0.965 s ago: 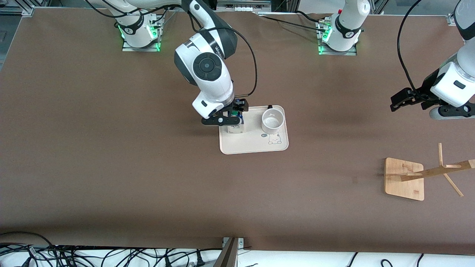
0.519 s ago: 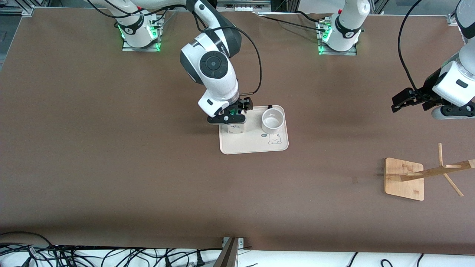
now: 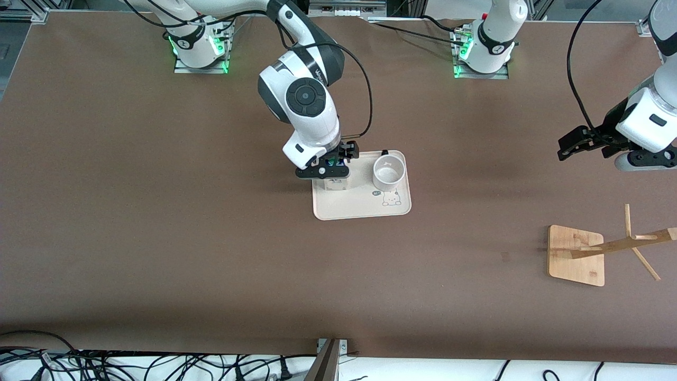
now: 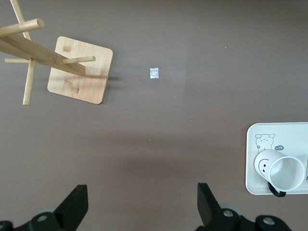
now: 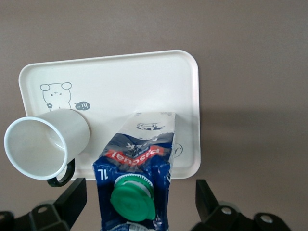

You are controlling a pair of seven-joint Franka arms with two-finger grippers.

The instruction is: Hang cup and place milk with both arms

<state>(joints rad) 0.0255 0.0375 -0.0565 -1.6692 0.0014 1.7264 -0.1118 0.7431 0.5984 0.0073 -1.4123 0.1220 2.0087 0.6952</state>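
Near the middle of the counter (image 3: 158,222), a shade toward the edge where the arms' bases stand: a cream tray (image 3: 365,209) carrying both task things side by side, upright and ready for a top-down pick. Milk (image 5: 137,163) on the tray's end toward the right arm, green cap up; cup (image 3: 389,172) on the end toward the left arm, mouth open upward, black handle pointing toward the bases' edge. Right gripper (image 3: 329,168) lowered directly over the milk, fingers (image 5: 72,197) spread wide on either side of the carton with clear gaps, nothing held yet; likely poised that way so a plain closing would clamp the carton's flat sides below the gable. Left gripper (image 3: 579,142) waiting up over bare counter at the left arm's end, fingers (image 4: 74,209) wide apart and empty, well apart from the cup, probably keeping out of the way. Wooden rack (image 3: 579,254) for hanging toward the corner at the left arm's end on the front camera's side, pegs free, cup not yet hung.
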